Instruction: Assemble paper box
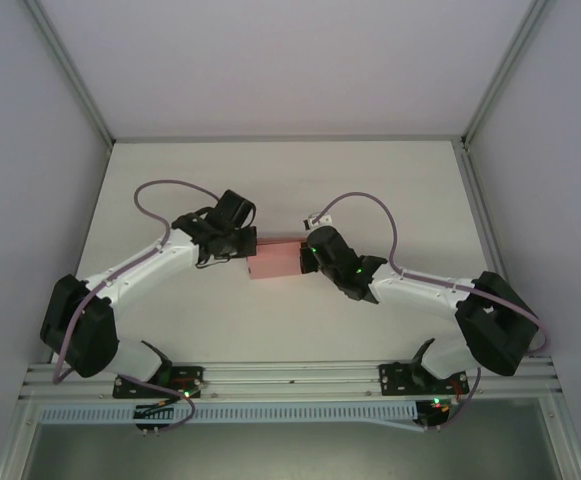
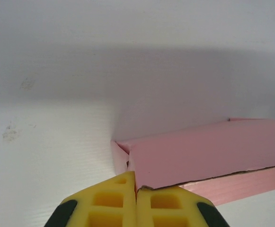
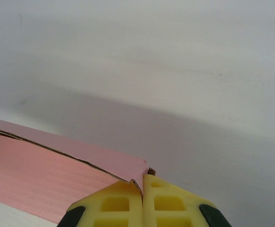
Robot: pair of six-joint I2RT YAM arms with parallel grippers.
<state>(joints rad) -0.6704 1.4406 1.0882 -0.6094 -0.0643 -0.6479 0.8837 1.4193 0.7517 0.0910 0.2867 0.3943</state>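
end effectors (image 2: 136, 182) (image 3: 142, 183) pinched on paper box (image 1: 275, 262) — opposite ends

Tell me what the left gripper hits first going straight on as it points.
The paper box: the left gripper is shut on its corner, so pushing on drives into the card. Beyond it lies table, though depth is unclear.

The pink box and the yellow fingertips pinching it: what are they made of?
The paper box looks like thin matte card. Fine ribbed lines cross its face and a cut edge shows a brownish core, so it may be fine corrugated board. The yellow fingers look like soft moulded rubber or foam, matte, with square hollow pockets; I cannot tell which.
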